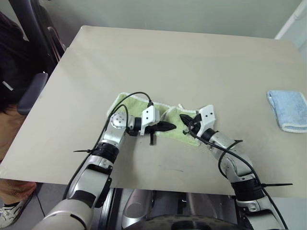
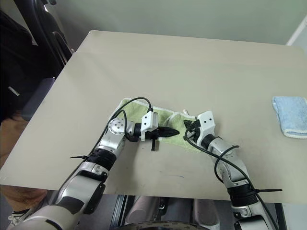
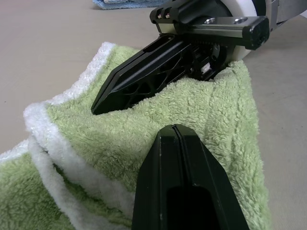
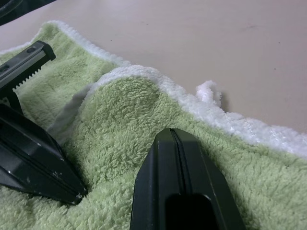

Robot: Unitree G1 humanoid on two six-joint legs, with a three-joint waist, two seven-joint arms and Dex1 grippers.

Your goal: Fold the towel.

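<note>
Both grippers meet over bunched towel at desk's near middle.
Left gripper [image 1: 169, 126] & right gripper [image 1: 185, 118], fingers pressed together, tips facing across the lime towel [image 1: 175, 130]; blue towel [image 1: 289, 109] lies well right of it.

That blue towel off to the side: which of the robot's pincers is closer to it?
Right. The right pincer sits on the green towel, with bare table between it and the blue towel. The left pincer is on the green towel too, farther away.
</note>
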